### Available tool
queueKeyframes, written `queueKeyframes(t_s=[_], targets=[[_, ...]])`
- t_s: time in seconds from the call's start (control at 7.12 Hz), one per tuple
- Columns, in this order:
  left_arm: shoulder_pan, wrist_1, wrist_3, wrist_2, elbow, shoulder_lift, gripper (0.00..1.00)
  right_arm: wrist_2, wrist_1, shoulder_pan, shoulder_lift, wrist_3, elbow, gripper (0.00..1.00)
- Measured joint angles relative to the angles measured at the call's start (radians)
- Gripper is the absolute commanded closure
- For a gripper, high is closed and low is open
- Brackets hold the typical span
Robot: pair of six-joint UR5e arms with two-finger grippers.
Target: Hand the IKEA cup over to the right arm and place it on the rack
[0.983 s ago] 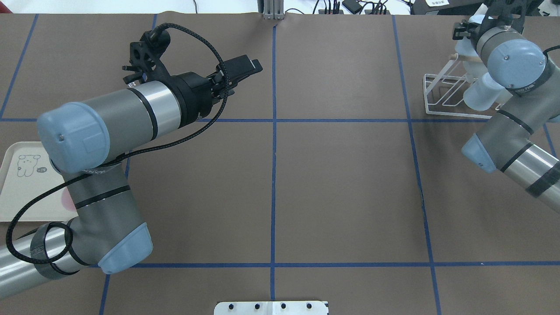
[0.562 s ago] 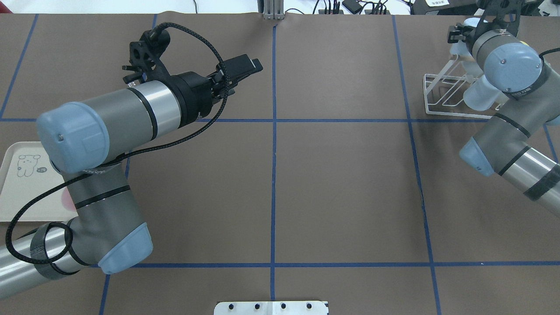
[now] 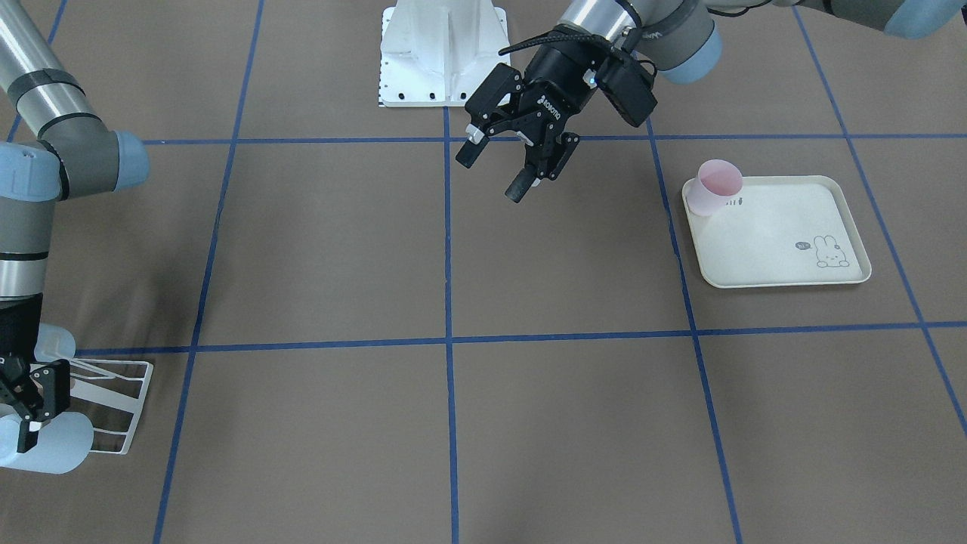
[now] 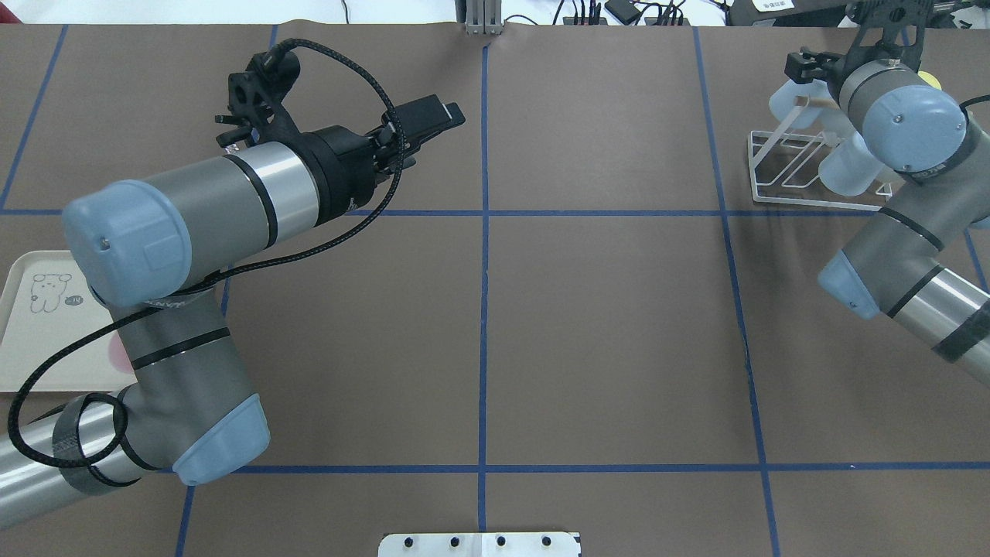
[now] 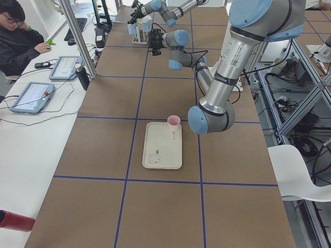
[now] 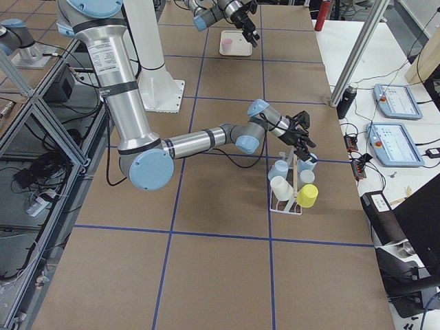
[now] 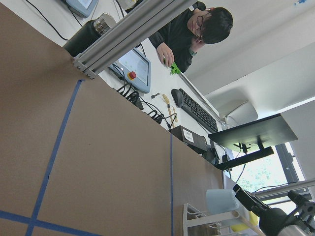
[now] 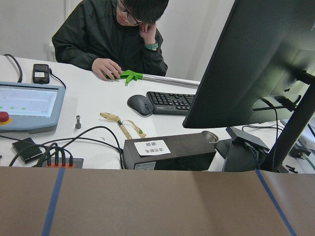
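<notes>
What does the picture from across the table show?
The left gripper hangs open over a brown table. A pink cup sits in the corner of a cream tray; the right gripper reaches a pale blue cup at a white rack.

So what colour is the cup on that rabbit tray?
Pale pink. The cup, at a corner of the tray, shows best in the exterior front-facing view.

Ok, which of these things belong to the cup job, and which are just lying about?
Part of the job: left gripper, right gripper, rack, cups on it, pink cup, tray under it.
Just lying about: keyboard, mouse, tablet, red bottle, black flask.
</notes>
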Motion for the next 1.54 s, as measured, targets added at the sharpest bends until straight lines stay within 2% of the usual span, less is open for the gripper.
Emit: queueKeyframes(t_s=[0.28,0.42,0.7,0.98,1.26,1.54], targets=[[-0.009,0.016,0.011,-0.025,-0.024,0.025,0.0,0.052,0.034,0.006,-0.014,-0.003,0.071,0.0],[-0.035,0.049,0.046,-0.077,-0.058,0.063,0.0,0.082,0.015,0.011,-0.027,-0.003,0.133,0.0],[-0.123,0.182,0.21,-0.223,-0.157,0.165,0.0,0.167,-0.112,0.013,-0.052,0.003,0.312,0.0],[-0.226,0.285,0.373,-0.396,-0.209,0.281,0.0,0.304,-0.193,0.012,-0.059,0.05,0.443,0.0],[-0.285,0.321,0.565,-0.529,-0.227,0.434,0.0,0.431,-0.186,0.008,-0.042,0.196,0.485,0.0],[-0.297,0.327,0.754,-0.609,-0.223,0.57,0.0,0.514,-0.082,-0.007,-0.019,0.408,0.482,0.0]])
